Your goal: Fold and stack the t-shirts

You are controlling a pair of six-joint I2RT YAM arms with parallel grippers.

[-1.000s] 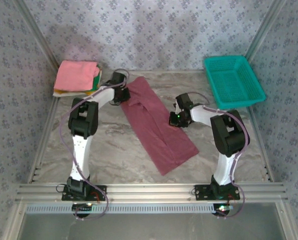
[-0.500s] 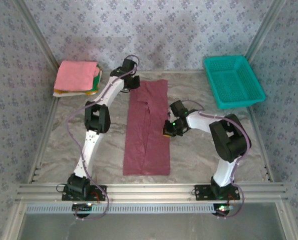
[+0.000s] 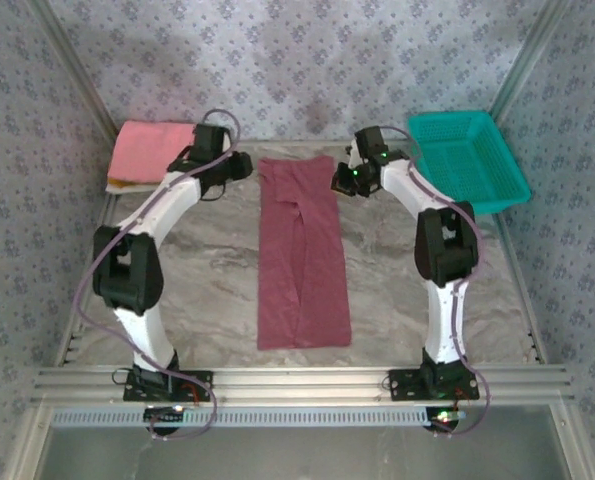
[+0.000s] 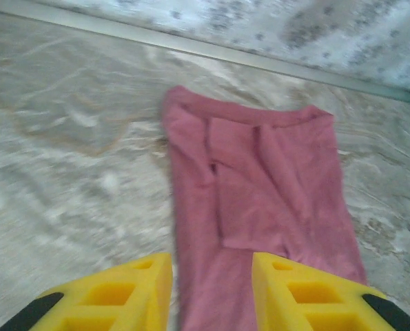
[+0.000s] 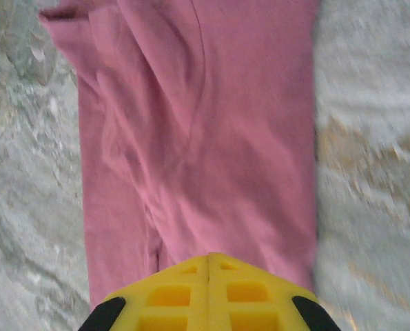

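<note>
The maroon t-shirt is lying flat in the middle of the marble-patterned table, folded into a long narrow strip that is running from the far edge toward the arm bases. Its far end is showing overlapping folds and a crease down the middle, and its near end is squared off. No lettering is showing on the upturned side

The left gripper is hovering just beside the far left corner of the strip. Its yellow fingers are standing apart, released, with nothing pinched between them; the cloth is showing through the gap, lying on the table below. The right gripper is hanging over the far right side of the strip with its fingers pressed together, clenched on nothing that can be seen

In the far left corner, well apart from the maroon strip, the stack of folded t-shirts is sitting with a pink one on top and paler edges peeking out beneath. The teal mesh basket is resting in the far right corner, just beyond the right arm
</note>
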